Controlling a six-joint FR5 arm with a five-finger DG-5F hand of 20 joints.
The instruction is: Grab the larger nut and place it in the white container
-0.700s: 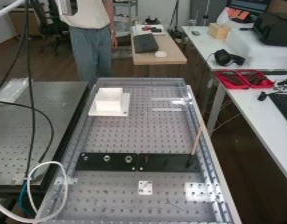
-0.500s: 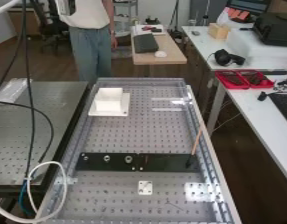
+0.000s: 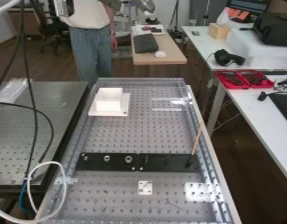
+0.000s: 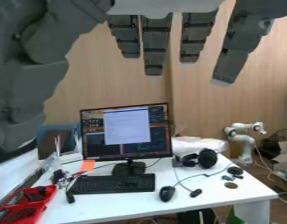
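Perforated metal makes up the surface [image 3: 120, 135] in the high view, with a flat black bar [image 3: 170, 162] lying across its lower part. On the bar's left half the larger nut [image 3: 107, 158] stands between the smaller nut [image 3: 86, 158] on its left and the bearing [image 3: 128, 159] on its right. A thin stick [image 3: 197, 138] slants up from the bar's right end. The white container [image 3: 108, 106] sits on a white base plate [image 3: 96, 112] toward the upper left of the surface. At the top edge of the frame is the robot hand [image 3: 145, 6], well apart from both nut and container; the wrist view shows its fingers [image 4: 155, 47] spread and fairly straight, with a monitor [image 4: 127, 132], keyboard [image 4: 114, 183] and headphones [image 4: 207, 158] on a white desk [image 4: 193, 200] beyond.
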